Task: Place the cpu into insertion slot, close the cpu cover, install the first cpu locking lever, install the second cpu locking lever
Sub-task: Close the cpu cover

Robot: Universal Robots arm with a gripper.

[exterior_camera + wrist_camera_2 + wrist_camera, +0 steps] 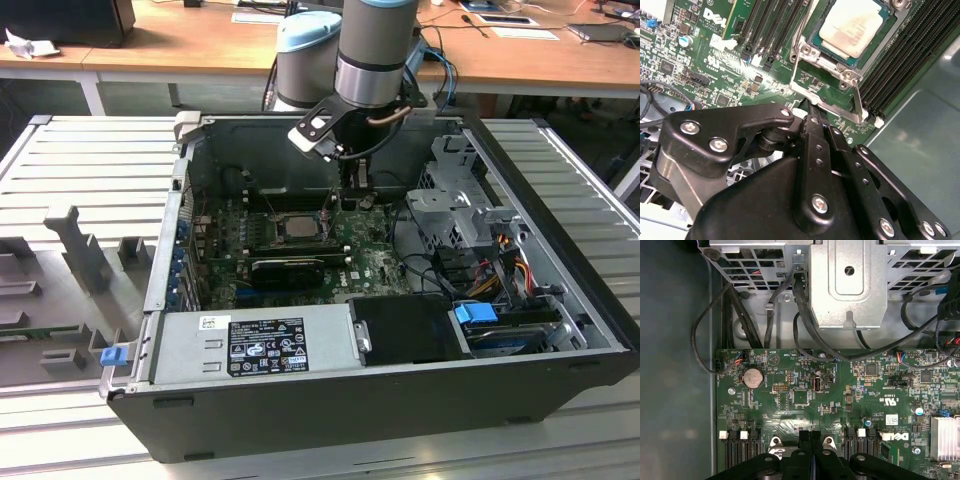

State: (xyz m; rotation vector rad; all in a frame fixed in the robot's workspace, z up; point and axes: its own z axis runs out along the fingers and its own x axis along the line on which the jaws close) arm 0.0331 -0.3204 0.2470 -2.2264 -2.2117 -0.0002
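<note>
The grey robot arm (372, 50) reaches down into the open black computer case (330, 410). Its black gripper (809, 106) hangs low over the green motherboard (790, 400). The 2 fingers are pressed together with no gap that I can see. They look empty, but I cannot tell if a wire is pinched at the tips.

The cpu (855, 27), a small flat square chip with a dull silver-grey face, lies in the insertion slot (826, 50), the small square socket. It is about in the middle of the board and well away from the case walls. The cpu cover (832, 64), a thin silvery metal frame with a cut-out centre, still stands raised at the side of the socket. So only step 1 looks done to me.

The gripper's tip is just beside the outer edge of the raised cover. I judge the closing of the cover is in hand. This step calls, I think, for a gentle push on the raised cover to swing it down. The tip must sit well on the cover's edge, because it may slip off.
</note>
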